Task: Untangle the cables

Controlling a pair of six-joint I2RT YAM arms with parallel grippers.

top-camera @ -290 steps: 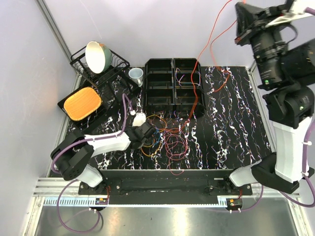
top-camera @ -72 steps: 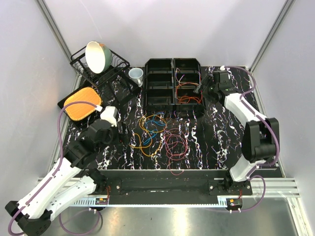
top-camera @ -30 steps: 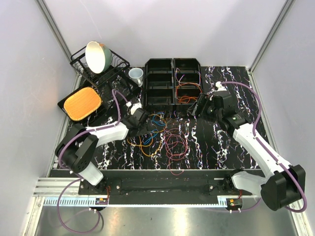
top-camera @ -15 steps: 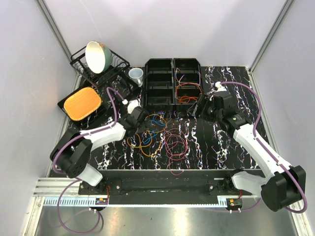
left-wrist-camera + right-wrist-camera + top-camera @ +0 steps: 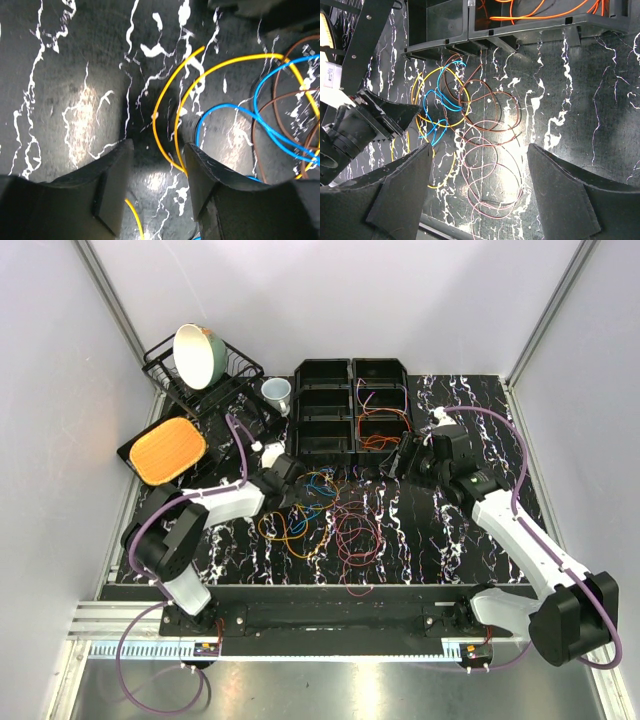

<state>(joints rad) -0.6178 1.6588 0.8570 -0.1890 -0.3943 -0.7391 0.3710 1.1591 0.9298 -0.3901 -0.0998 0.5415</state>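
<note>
The cables [image 5: 320,515] lie as a loose tangle of yellow, blue, brown and maroon loops on the black marbled table, just in front of the bins. My left gripper [image 5: 297,490] is low at the tangle's left edge and open. In the left wrist view its fingers [image 5: 112,185] straddle two yellow strands [image 5: 155,125], with blue loops [image 5: 225,105] just to the right. My right gripper [image 5: 402,455] hovers wide open to the right of the tangle. In the right wrist view the maroon loops [image 5: 490,165] show between its fingers [image 5: 405,190], which hold nothing. An orange cable [image 5: 380,440] lies in a bin.
Black compartment bins [image 5: 325,425] stand behind the tangle. At the back left are a wire dish rack [image 5: 165,375] with a bowl [image 5: 198,355], a white cup [image 5: 277,392] and an orange dish [image 5: 167,450] on a dark tray.
My left gripper has crept up and right into the tangle's left edge, its arm swinging. The right arm has shifted slightly left. The cables lie as before.
</note>
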